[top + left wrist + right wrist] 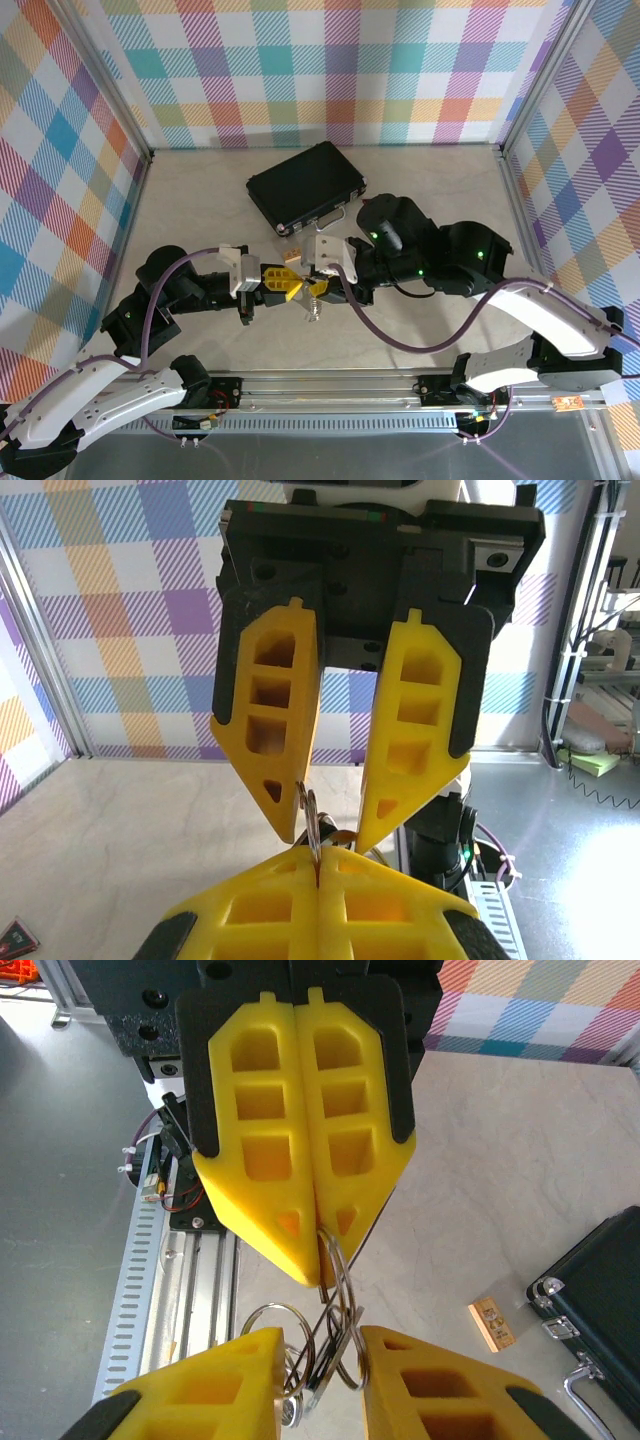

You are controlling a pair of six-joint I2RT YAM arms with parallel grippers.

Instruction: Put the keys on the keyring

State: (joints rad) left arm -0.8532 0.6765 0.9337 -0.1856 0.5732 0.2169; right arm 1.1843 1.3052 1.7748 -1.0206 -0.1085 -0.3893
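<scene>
Above the table's middle my two grippers meet tip to tip. My left gripper [293,285] [322,855] is shut on the thin silvery keyring [314,820] [337,1260], pinching its edge. A bunch of linked rings and slim silver keys [331,1376] [315,312] hangs from that ring. My right gripper [318,287] [322,1360] stands open around the hanging bunch, its fingers [270,730] on either side of it. Whether a finger touches the bunch, I cannot tell. The keys dangle high above the tabletop.
A black case [305,185] [600,1280] with a silver handle lies behind the grippers. Between it and them sits a small tan wooden block [293,255] [492,1324]. A red-and-black triangle [15,940] lies at the left of my left wrist view. A metal rail [330,385] runs along the near edge.
</scene>
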